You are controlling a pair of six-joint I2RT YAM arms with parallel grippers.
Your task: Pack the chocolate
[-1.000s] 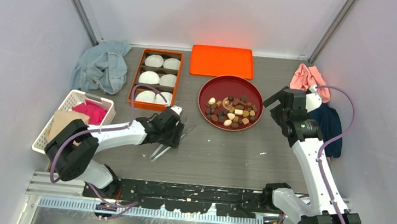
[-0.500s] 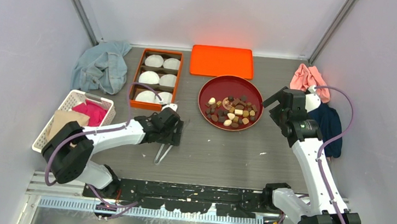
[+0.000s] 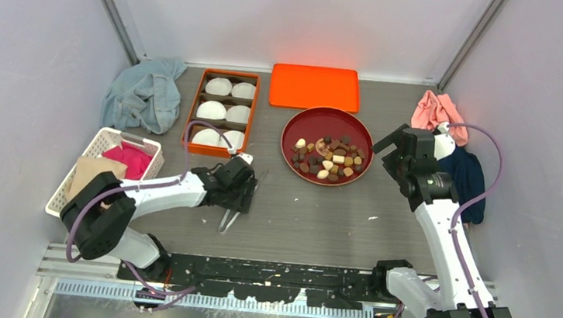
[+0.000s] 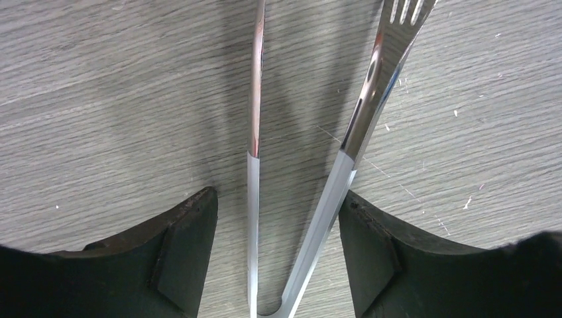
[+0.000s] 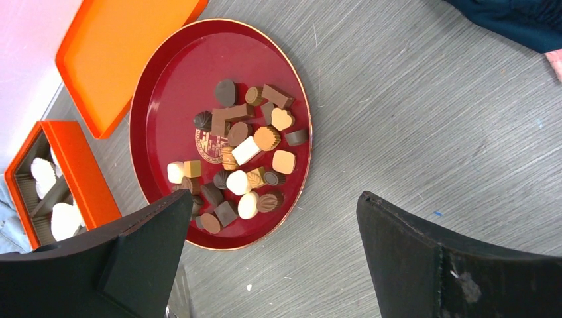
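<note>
The red plate (image 3: 328, 123) has a gold badge (image 5: 207, 142) in its middle. Candies cover part of the badge, and its letters are too small to read.

The chocolate (image 5: 242, 156) sits in a heap on the near half of that plate. Some pieces are dark brown, some tan and some creamy white. There are round ones, square ones and ones with ridges. The far half of the plate is bare.

The plate lies near the middle of the desk (image 3: 312, 216), just beside the flat orange lid (image 3: 315, 87). To its left is the orange box (image 3: 192, 111), with white paper cups (image 3: 211, 109) in its spaces. The box and the plate do not touch. There is a wide bare patch of desk in front of the plate.

The right arm (image 3: 444, 221) hovers at the plate's right rim. The right jaws are wide apart and hold nothing. A pink cloth (image 3: 437, 110) and a dark blue cloth (image 3: 465, 177) lie behind that arm, by the wall.

The left arm (image 3: 166, 191) is low over the metal tongs (image 4: 351, 139) in front of the box. The left jaws are apart, one on each side of the tongs, not squeezing them. The tongs' two legs are spread open on the desk.

A white basket (image 3: 101, 142) sits at the left edge.
</note>
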